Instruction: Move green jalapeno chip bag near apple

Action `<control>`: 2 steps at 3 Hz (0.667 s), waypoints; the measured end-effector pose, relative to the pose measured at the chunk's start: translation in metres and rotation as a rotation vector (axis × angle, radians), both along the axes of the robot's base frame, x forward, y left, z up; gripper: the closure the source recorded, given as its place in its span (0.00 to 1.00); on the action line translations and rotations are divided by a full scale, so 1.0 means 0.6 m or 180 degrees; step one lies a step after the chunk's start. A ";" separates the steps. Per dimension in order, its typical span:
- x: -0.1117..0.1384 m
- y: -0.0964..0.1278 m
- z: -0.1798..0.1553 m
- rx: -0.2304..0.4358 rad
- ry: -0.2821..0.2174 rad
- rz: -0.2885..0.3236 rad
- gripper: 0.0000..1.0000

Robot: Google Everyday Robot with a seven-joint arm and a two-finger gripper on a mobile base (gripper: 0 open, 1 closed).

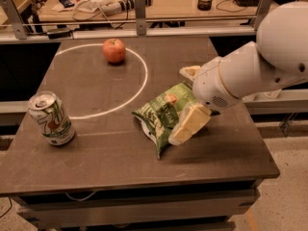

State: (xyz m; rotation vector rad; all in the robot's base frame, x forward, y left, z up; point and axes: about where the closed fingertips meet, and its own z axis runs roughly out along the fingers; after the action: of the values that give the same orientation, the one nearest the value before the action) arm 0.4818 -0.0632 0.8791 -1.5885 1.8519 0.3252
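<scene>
Got soda can (49, 119) upright at table (96, 162) left. Apple (114, 50) at back, inside white circle (145, 76). Green chip bag (161, 114) lying right of centre, just outside circle, well apart from apple. Gripper (189, 98) at bag's right end, jaws wide, straddling it, near finger (189, 125) overlapping the foil.

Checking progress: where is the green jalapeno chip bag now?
In the camera view, the green jalapeno chip bag lies right of centre on the table, just outside the white circle, with the gripper at its right end; the apple sits back-left.
</scene>
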 end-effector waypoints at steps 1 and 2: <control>0.012 0.003 -0.017 -0.0016 -0.0053 0.0079 0.15; 0.021 -0.003 -0.008 0.0038 -0.0160 0.0185 0.39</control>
State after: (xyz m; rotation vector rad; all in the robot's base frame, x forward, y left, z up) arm 0.4945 -0.0651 0.8741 -1.6301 1.7655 0.3188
